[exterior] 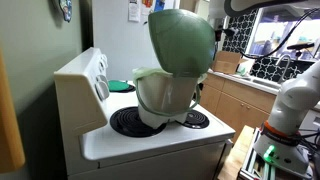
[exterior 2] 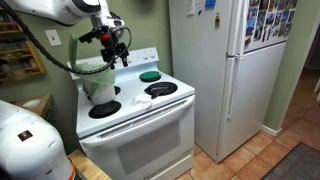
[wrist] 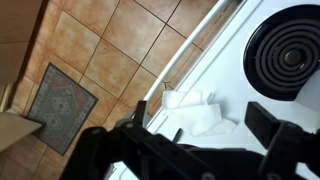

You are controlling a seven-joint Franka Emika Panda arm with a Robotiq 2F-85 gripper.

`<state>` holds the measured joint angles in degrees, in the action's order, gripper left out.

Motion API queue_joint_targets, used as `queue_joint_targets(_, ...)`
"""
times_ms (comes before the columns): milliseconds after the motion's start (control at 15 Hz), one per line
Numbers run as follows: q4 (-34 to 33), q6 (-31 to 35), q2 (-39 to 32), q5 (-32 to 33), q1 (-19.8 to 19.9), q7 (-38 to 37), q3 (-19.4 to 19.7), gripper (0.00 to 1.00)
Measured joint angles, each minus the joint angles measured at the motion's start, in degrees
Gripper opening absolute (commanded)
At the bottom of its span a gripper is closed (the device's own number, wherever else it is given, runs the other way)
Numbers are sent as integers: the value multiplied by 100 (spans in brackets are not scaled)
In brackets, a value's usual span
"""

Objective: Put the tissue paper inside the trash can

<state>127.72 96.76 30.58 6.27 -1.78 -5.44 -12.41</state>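
The trash can stands on the white stove, with a cream body, a pale green rim and its sage-green domed lid raised upright. It also shows at the stove's back corner in an exterior view. My gripper hangs in the air above the stove, next to the can. In the wrist view my gripper is open, with its fingers wide apart. The white tissue paper lies crumpled on the stove top near the front edge, seen between the fingers and touching neither.
A coil burner sits beside the tissue, and others lie on the stove top. A green disc rests at the back of the stove. A white fridge stands beside the stove. Tiled floor lies beyond the front edge.
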Motion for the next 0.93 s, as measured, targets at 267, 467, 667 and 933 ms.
queue_joint_targets(267,-5,0,-1,0,-10,0,9,100)
queue_joint_targets(467,0,238,-172,245,81,-485,30,100)
queue_joint_targets(667,61,1402,-756,692,378,-1233,123,100)
queue_joint_targets(933,-33,3043,-1799,868,691,-2058,366,100)
